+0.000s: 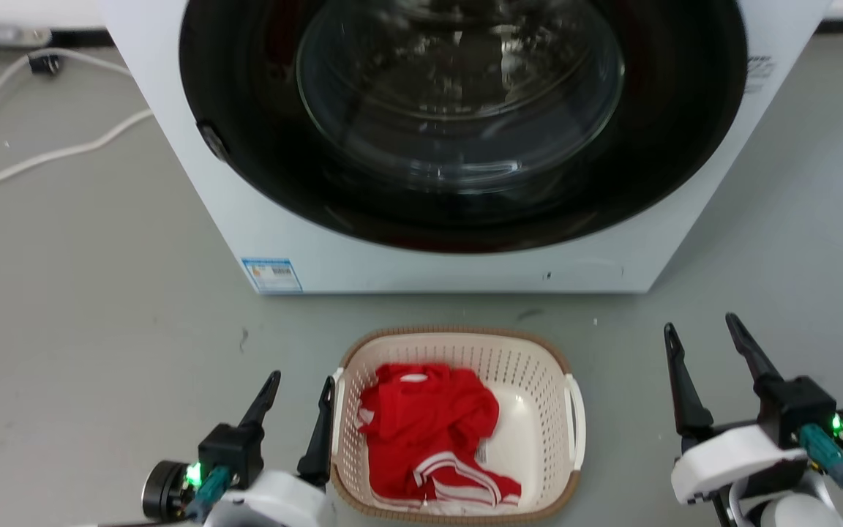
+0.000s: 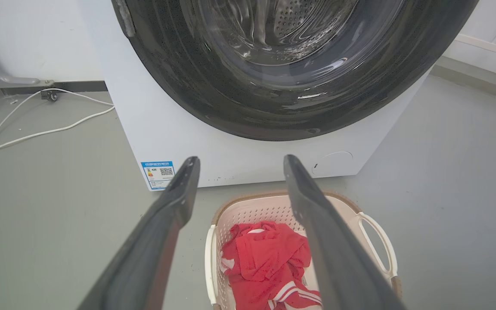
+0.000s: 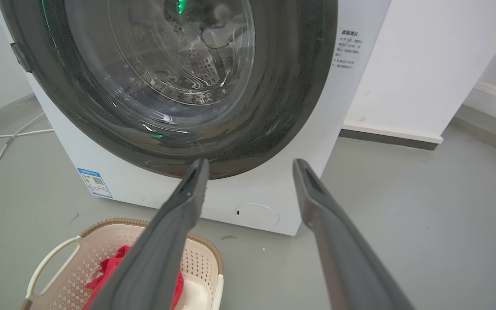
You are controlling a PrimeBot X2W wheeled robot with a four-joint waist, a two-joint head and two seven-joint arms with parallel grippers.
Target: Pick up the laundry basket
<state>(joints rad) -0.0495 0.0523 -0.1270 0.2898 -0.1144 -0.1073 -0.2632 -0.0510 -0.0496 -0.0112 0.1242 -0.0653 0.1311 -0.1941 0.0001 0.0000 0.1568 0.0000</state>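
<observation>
The laundry basket (image 1: 458, 331) stands upright on the grey floor (image 1: 99, 329), between the two pincers and much nearer the left one. The left pincer (image 1: 302, 378) is released, its two dark fingers spread and nothing between them. Its inner finger (image 1: 317, 439) lies just beside the basket's left handle (image 1: 336, 417); the head view is too tight there to say whether they touch. In the left wrist view the left pincer (image 2: 240, 158) points over the basket (image 2: 252, 213), whose far handle (image 2: 379, 241) shows to the right of its fingers. The right pincer (image 1: 699, 323) is likewise released and empty. It hangs well apart from the basket's right handle (image 1: 577, 421), with bare floor between them. In the right wrist view the right pincer (image 3: 251, 161) has the basket (image 3: 114, 221) low to its left. A crumpled red garment (image 1: 429, 424) with white stripes lies inside the basket, on the side towards the left pincer. Beyond both sets of fingertips stands a white washing machine (image 1: 173, 146), its round dark-rimmed glass door (image 1: 465, 110) shut. A blue label (image 1: 271, 274) sits at its lower corner ahead of the left pincer. White cables (image 1: 48, 154) trail across the floor further out on the left pincer's side.
</observation>
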